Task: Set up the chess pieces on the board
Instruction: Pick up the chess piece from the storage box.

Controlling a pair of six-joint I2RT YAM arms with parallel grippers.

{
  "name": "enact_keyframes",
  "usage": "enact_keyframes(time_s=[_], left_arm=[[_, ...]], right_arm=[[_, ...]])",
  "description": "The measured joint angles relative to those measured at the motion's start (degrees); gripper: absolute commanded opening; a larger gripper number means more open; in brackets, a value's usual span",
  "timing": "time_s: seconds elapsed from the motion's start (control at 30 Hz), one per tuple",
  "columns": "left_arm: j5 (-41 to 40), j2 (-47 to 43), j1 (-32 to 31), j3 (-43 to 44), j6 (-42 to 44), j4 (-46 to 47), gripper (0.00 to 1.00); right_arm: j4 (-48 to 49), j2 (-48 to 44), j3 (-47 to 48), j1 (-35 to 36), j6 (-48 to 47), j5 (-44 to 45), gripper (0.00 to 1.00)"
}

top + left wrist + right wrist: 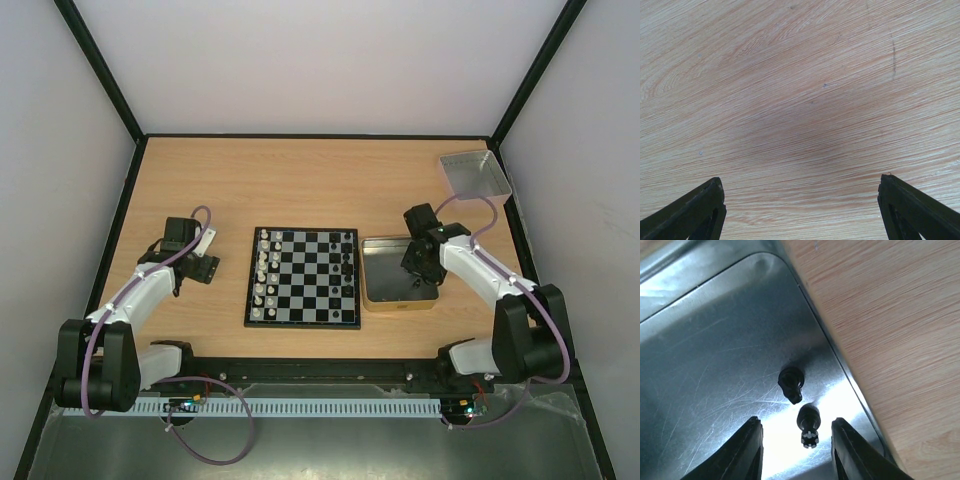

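Hovering over bare bench (805, 100) well left of the board (305, 281), the left fingers (690, 215) were spread wide, holding nothing. On it, whitish pieces (263, 275) lined the left side and a few black ones (346, 262) the right. Down inside the gold tin (400, 301), the right fingers (745, 455) hung open, straddling one of two loose black pieces (808, 425). The grey tray (475, 175) sat far right.

In the top view the chess pieces (264, 275) on the board (303, 277) are too small for their kinds to be told. Part of the tin (398, 300) floor is hidden there under the right gripper (420, 275). In the wrist views the fingers of this one and of the left gripper (800, 178) are cut off by the lower edge.
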Motion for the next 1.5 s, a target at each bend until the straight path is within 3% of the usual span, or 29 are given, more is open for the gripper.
enact_keyframes(time_s=[0.7,1.03,1.3,1.5], left_arm=[[0.28,0.0,0.0,0.0,0.0,0.0,0.83],[0.52,0.0,0.0,0.0,0.0,0.0,0.83],[0.61,0.0,0.0,0.0,0.0,0.0,0.84],[0.61,-0.02,0.0,0.0,0.0,0.0,0.84]], right_arm=[[5.97,4.9,-1.68,-0.68,1.57,-1.51,0.18],[7.58,7.19,-1.7,-1.05,1.6,-1.33,0.16],[8.63,8.7,-1.7,-1.05,2.01,-1.36,0.05],[8.74,8.68,-1.7,-1.05,2.21,-1.09,0.02]])
